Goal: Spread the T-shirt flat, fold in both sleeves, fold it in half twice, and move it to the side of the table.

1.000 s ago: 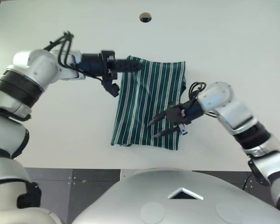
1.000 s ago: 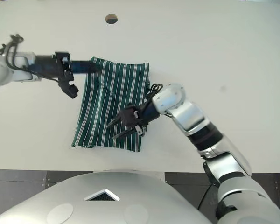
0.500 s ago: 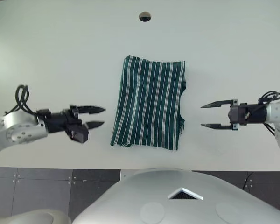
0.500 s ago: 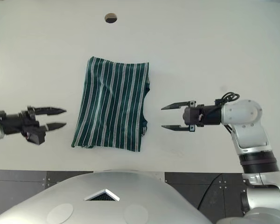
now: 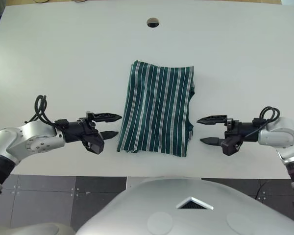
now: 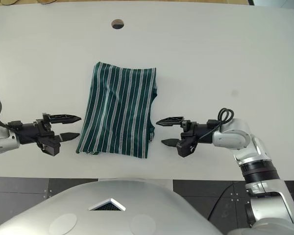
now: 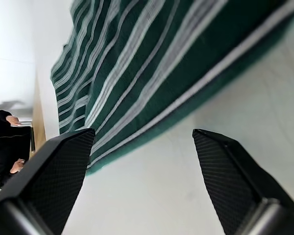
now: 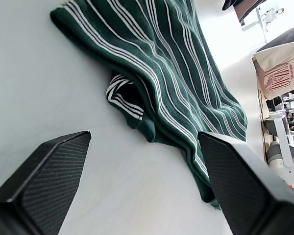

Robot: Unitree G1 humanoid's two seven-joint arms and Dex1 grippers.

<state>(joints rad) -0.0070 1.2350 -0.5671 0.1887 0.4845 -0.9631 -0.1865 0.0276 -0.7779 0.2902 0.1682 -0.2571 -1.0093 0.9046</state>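
Head views: one green striped T-shirt [image 5: 157, 107], folded into a rectangle, lies mid bench [image 5: 63, 58]; one round hole [image 5: 152, 22] beyond it. Two tools: left tool [image 5: 117, 125] open just beside its left edge, right tool [image 5: 201, 130] open near its right edge, both empty. Left wrist: shirt edge ahead of two spread fingers [image 7: 54, 171]. Right wrist: striped cuff poking out at the shirt's edge.

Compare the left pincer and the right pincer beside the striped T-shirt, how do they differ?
The left pincer sits at the T-shirt's left edge, pointing right; the right pincer sits off its right edge, pointing left. The left pincer faces a straight folded edge; the right pincer faces an edge where striped trim pokes out. Both are open, empty and low over the table.
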